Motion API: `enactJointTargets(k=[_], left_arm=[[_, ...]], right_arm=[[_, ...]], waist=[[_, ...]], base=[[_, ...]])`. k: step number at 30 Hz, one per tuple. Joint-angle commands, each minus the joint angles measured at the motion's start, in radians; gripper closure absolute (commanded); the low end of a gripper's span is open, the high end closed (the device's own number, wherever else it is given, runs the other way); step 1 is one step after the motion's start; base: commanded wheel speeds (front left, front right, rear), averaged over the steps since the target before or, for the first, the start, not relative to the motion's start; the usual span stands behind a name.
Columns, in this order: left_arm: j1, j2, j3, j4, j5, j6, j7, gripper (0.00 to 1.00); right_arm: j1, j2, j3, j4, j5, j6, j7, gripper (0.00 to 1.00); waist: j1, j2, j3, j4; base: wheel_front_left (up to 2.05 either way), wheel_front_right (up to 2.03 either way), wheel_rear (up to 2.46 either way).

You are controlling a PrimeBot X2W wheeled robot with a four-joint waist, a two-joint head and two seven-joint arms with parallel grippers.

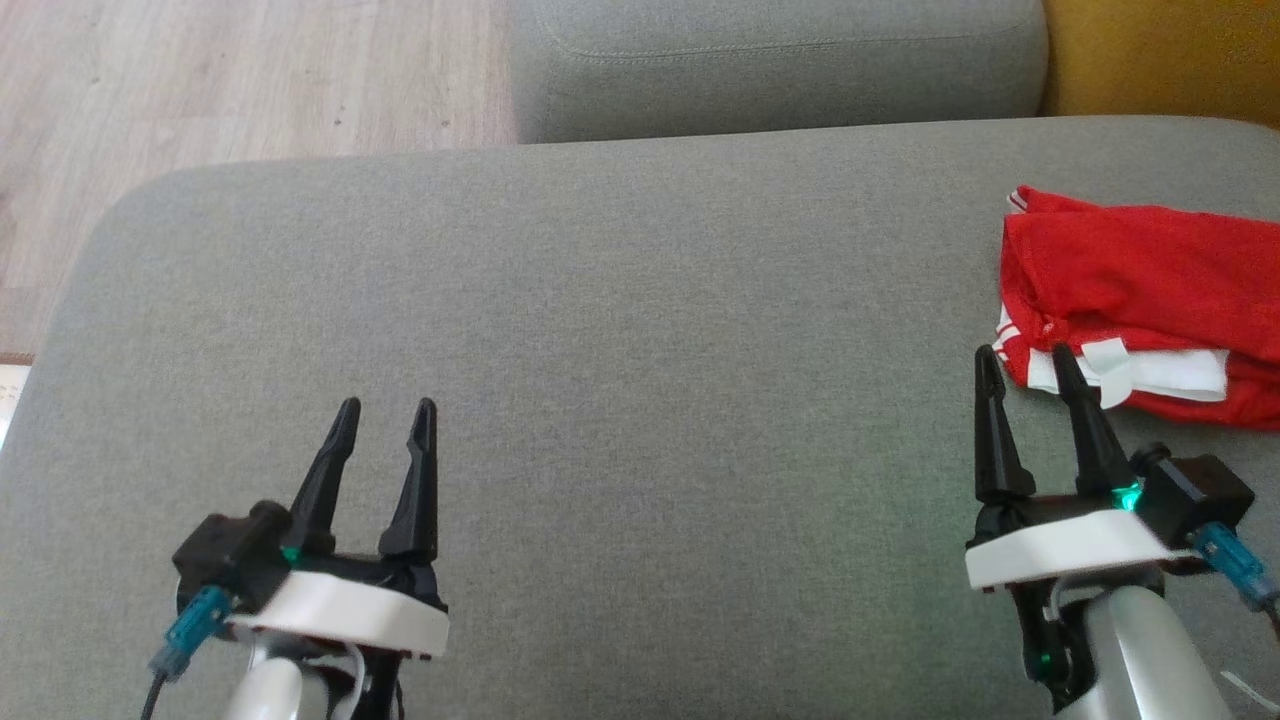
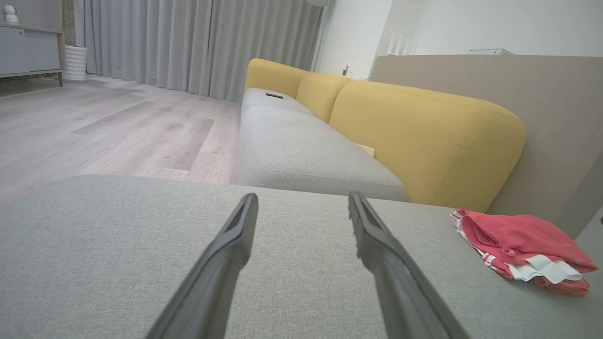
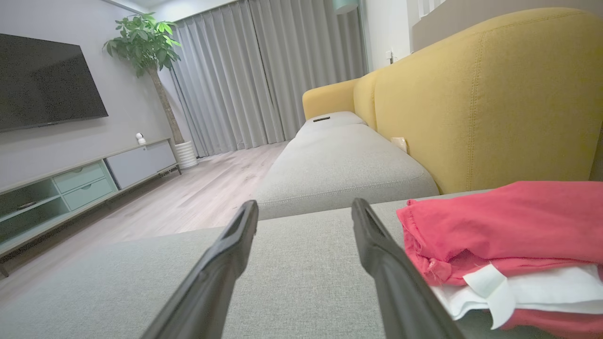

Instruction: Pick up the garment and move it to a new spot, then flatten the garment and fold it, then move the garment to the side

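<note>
The red garment (image 1: 1140, 290) is seen folded into a compact bundle at the right edge of the grey cushion (image 1: 620, 330), with white trim and a white label showing along its near side. The left gripper (image 1: 388, 404) is held over the cushion's near left part, its two dark fingers spread apart with nothing between them. The right gripper (image 1: 1024, 352) is held by the near right corner, fingers likewise apart and empty, one finger just beside the garment's near edge; contact cannot be told. A second grey cushion (image 1: 780, 60) is seen past the far edge
</note>
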Motion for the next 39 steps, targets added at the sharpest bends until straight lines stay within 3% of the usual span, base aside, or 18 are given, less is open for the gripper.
enactJointTargets(k=[1, 36, 37, 39], left_arm=[[-0.032, 0.002, 0.032, -0.036, -0.003, 0.008, -0.005, 0.00], [-0.027, 0.002, 0.081, -0.040, -0.016, 0.058, -0.005, 0.00], [0.000, 0.000, 0.040, -0.004, -0.012, 0.055, 0.000, 1.00], [0.003, -0.001, 0.036, 0.022, -0.013, 0.054, 0.001, 1.00]], right_arm=[[-0.012, -0.002, 0.029, -0.040, 0.004, -0.001, -0.011, 0.00], [-0.017, -0.002, 0.049, -0.038, 0.000, -0.001, -0.011, 0.00], [0.015, 0.000, 0.022, -0.003, 0.000, 0.000, 0.000, 1.00], [0.019, 0.001, 0.022, 0.022, 0.002, 0.000, 0.001, 1.00]], waist=[[0.0001, 0.0000, 0.000, 0.000], [0.0001, 0.0000, 0.009, -0.017], [0.0001, 0.0000, 0.009, -0.017], [0.0001, 0.0000, 0.009, -0.017]], base=[[0.00, 0.00, 0.00], [0.00, 0.00, 0.00], [0.00, 0.00, 0.00], [0.00, 0.00, 0.00]])
